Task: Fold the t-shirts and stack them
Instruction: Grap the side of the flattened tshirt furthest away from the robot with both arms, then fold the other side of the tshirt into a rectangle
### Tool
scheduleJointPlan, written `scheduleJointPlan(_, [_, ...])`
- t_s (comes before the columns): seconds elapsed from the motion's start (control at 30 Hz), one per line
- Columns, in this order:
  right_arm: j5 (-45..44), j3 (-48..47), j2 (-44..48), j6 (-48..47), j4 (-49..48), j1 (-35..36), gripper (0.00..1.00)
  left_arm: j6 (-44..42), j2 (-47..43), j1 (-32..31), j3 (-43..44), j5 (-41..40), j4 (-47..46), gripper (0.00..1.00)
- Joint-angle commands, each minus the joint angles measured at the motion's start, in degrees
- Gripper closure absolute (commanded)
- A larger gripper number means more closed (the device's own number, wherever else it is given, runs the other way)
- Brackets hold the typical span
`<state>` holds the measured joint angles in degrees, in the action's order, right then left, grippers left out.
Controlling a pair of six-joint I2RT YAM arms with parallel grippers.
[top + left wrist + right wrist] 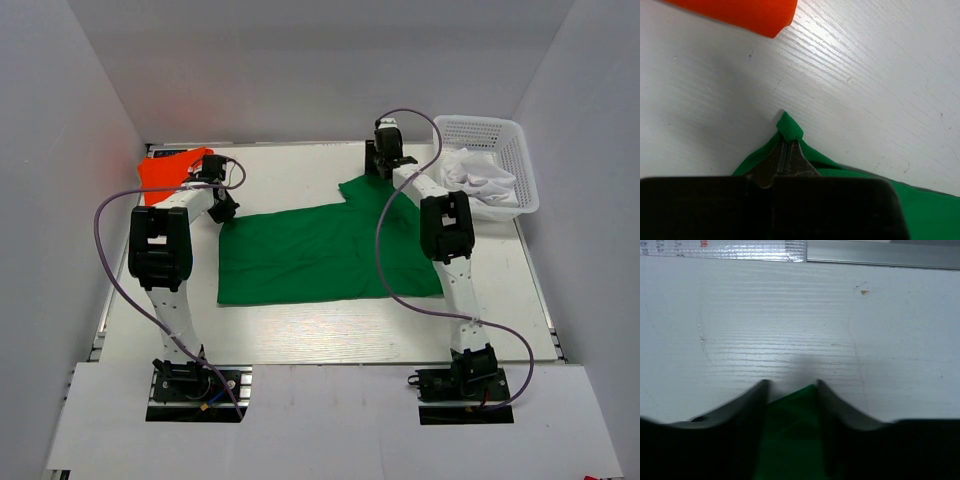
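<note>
Green t-shirt (320,255) lies spread flat across the middle of the white worktop (300,325). At its far left corner the left gripper (788,145) is clenched on a small peak of the green cloth. Farther back, at the far right sleeve, the right gripper (790,386) is released, jaws parted with green cloth between them. The orange-red t-shirt (165,172) lies at the far left, apart from the green one. A white basket (527,175) stands far right.
</note>
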<state>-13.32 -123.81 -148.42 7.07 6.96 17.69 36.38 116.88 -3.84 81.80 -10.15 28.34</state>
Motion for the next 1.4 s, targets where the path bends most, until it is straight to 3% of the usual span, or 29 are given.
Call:
scheduleJointPlan(0.0, [2.14, 3.73, 3.75, -1.97, 3.14, 0.15, 0.58, -1.22, -2.18, 0.23, -0.76, -1.62, 3.04, 1.00])
scheduleJointPlan(0.07, [4.61, 5.67, 4.36, -2.68, 3.76, 0.15, 0.73, -1.22, -2.18, 0.23, -1.38, -1.62, 3.04, 1.00])
scheduleJointPlan(0.1, [5.40, 6.21, 5.50, -2.42, 3.85, 0.15, 0.93, -1.22, -2.18, 0.23, -1.38, -1.62, 3.04, 1.00])
scheduleJointPlan(0.13, [5.59, 6.91, 5.94, -2.15, 3.33, 0.15, 1.00, -1.22, -2.18, 0.23, -1.38, -1.62, 3.04, 1.00])
scheduleJointPlan(0.37, [3.04, 13.85, 16.13, -2.94, -3.70, -0.03, 1.00, -1.22, -6.04, -0.38, -1.38, -2.94, 1.81, 1.00])
scheduleJointPlan(0.47, [3.82, 23.94, 25.44, -3.29, -11.76, 0.15, 1.00, -1.22, -9.20, -0.38, -2.51, -2.94, 1.81, 1.00])
scheduleJointPlan(0.5, [4.09, 32.23, 27.37, -3.12, -15.28, 0.50, 1.00, -1.22, -10.17, -0.38, -3.22, -2.94, 1.81, 1.00])
scheduleJointPlan(0.7, [4.27, 53.56, 48.80, -1.19, -22.07, 0.50, 1.00, -1.84, -20.63, -0.38, -12.62, 0.21, -4.32, 1.00])
scheduleJointPlan(0.83, [5.32, 66.81, 60.58, 0.57, -24.01, 0.50, 1.00, -2.54, -26.34, -0.38, -19.38, 3.29, -6.98, 1.00])
scheduleJointPlan(1.2, [-0.83, 81.88, 80.28, 2.77, -19.71, 0.06, 1.00, -1.93, -36.54, -0.38, -30.20, 5.93, -11.20, 1.00])
scheduleJointPlan(1.37, [-1.71, 85.48, 84.78, 2.68, -16.64, 0.15, 1.00, -1.40, -38.83, -0.38, -33.98, 4.35, -11.90, 1.00])
